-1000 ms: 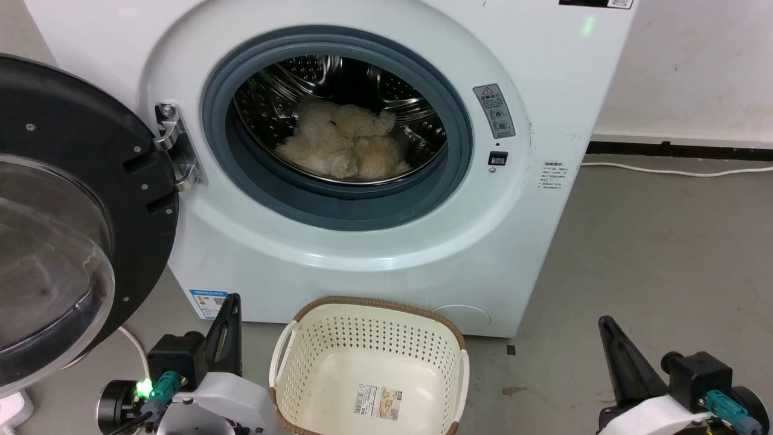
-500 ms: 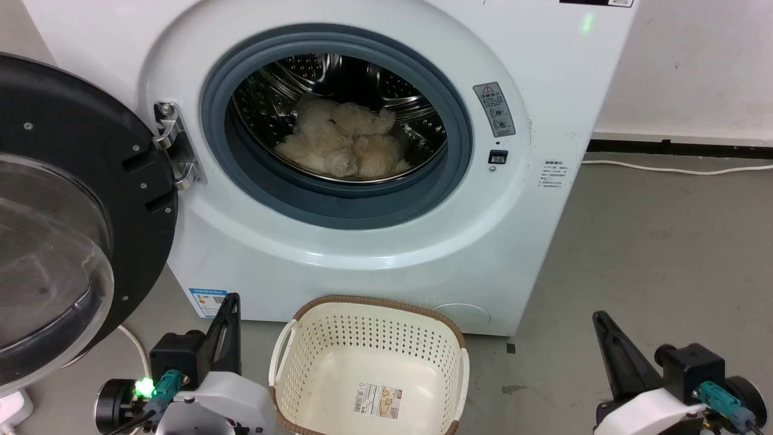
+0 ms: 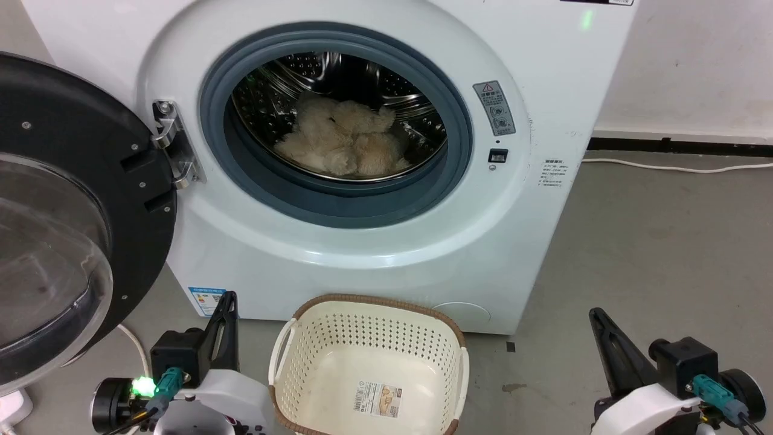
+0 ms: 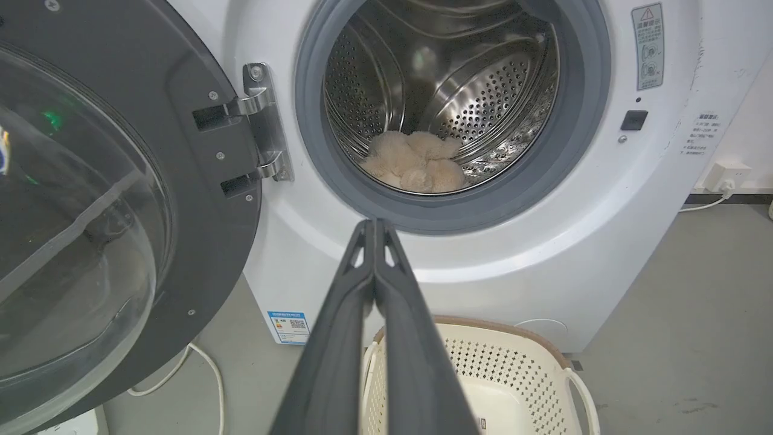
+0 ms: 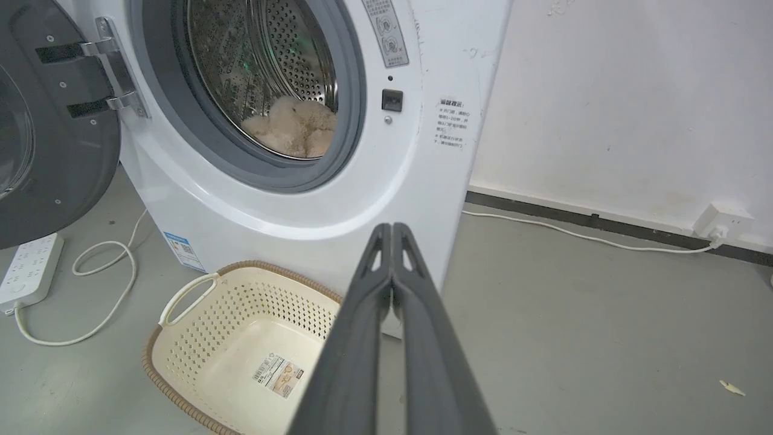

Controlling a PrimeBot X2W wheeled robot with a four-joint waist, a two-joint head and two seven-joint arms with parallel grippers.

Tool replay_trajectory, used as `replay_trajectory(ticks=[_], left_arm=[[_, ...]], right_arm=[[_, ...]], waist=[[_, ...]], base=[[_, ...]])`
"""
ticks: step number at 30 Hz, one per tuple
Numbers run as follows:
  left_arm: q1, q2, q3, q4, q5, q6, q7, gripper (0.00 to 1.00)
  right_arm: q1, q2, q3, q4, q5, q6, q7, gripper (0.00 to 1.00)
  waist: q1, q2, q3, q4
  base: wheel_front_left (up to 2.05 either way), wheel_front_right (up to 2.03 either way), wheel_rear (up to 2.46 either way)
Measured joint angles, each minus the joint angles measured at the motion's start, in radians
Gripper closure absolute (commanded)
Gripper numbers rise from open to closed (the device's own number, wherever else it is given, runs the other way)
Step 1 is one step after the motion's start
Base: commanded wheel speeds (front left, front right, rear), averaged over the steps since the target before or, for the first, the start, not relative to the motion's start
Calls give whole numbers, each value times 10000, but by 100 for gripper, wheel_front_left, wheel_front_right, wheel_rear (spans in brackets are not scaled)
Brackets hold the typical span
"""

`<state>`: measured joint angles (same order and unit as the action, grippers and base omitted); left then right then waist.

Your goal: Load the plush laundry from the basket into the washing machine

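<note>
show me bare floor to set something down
Widest bare floor lies right of the washing machine and basket, up to the wall cable. The left is crowded: open door, power strip, looped cord.

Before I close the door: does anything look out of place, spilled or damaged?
Nothing stands out. The plush laundry lies wholly inside the drum of the washing machine, clear of the gasket; the basket stands upright and empty.

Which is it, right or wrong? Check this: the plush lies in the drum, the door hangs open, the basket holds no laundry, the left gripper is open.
One point is wrong: the left gripper is shut, fingers pressed together in the left wrist view. The plush laundry lies in the washing machine, door open, basket without laundry.
</note>
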<state>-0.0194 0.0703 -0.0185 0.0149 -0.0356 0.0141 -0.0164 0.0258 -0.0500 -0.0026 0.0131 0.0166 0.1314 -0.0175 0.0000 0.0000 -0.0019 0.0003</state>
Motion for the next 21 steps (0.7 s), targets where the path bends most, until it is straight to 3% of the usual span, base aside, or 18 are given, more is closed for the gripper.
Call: replay_trajectory(ticks=[21], left_arm=[[15,-196,184,-104,328,-96,161,100]], right_arm=[[-144,0,19,-81,-90,0,171,100]], waist=[[0,0,19,-4]], base=[[0,0,0]])
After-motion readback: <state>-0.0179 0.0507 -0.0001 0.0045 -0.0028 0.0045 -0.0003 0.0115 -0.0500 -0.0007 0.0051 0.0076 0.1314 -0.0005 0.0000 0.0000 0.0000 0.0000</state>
